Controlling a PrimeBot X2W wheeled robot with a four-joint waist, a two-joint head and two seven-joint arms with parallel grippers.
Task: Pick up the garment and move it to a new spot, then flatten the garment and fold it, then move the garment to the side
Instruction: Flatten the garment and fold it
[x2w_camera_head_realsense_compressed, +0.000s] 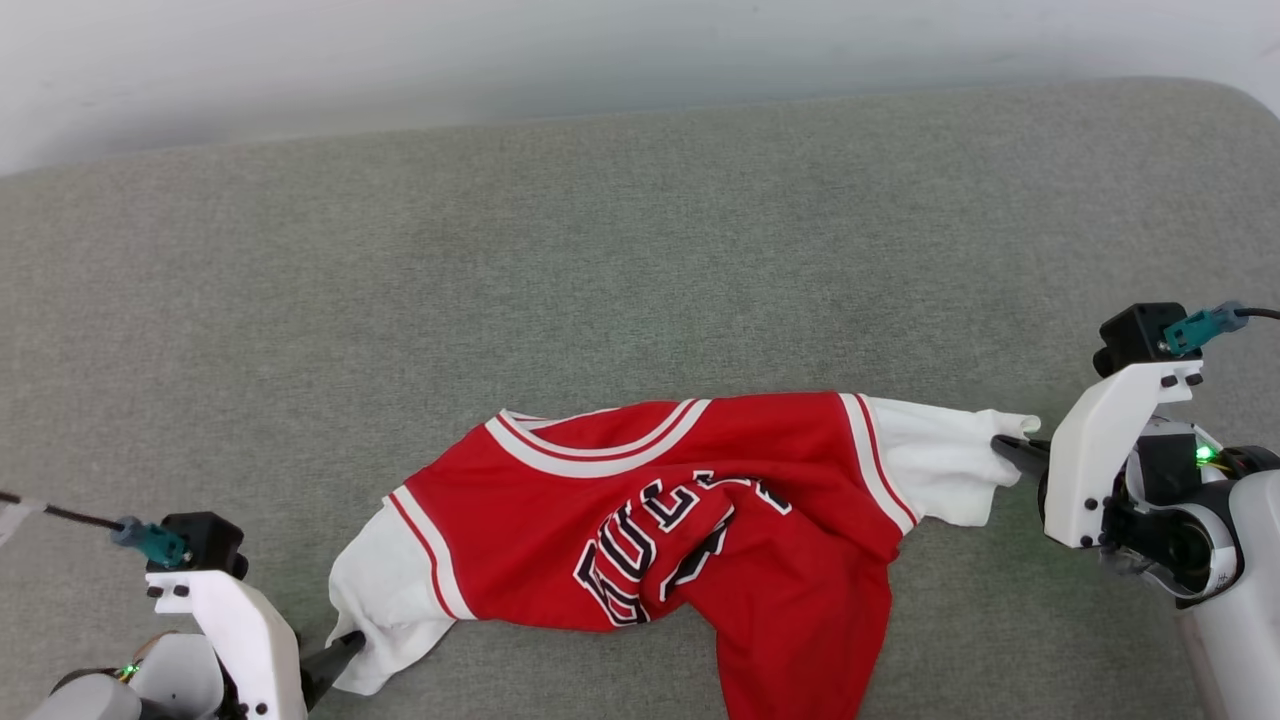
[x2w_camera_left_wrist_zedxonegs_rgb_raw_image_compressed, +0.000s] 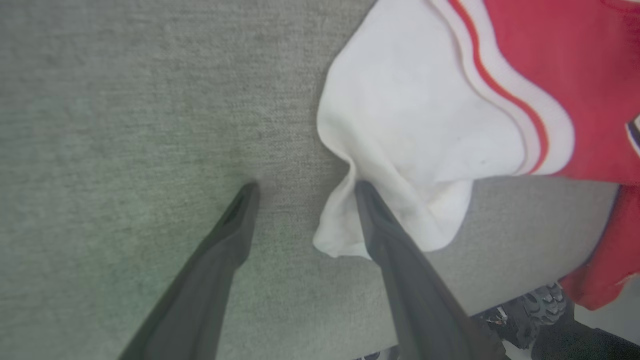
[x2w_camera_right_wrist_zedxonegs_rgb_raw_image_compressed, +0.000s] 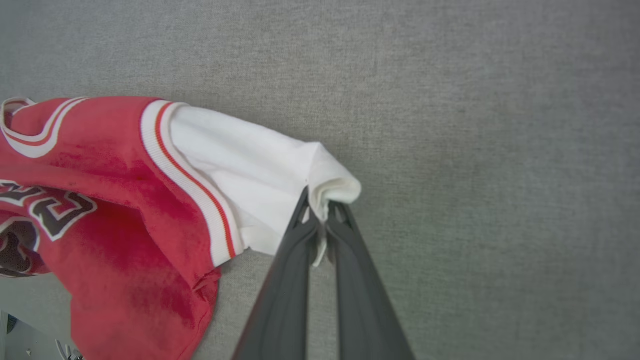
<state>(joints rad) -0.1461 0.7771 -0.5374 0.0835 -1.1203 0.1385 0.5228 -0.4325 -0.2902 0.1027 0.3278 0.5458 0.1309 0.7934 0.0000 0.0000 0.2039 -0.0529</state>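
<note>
The right pincer is pressed together on the cuff of one white sleeve of the garment, with a fold of the cuff bunched just past its fingertips and a sliver of cloth showing between the fingers lower down. From this pincer the sleeve stretches away toward the red body, which sags in a wrinkled heap with its striped collar on the far side and the black, white-outlined lettering crumpled in a fold. The whole garment rests on a grey-green upholstered surface, and its lower hem drops out of the head view at the near edge. The left pincer stands spread wide at the garment's opposite end. One of its fingers lies against the loose edge of the other white sleeve, and the other finger is over bare upholstery, apart from the cloth. Nothing is gripped between them. The red body lies beyond that sleeve, on the side away from the bare finger.
</note>
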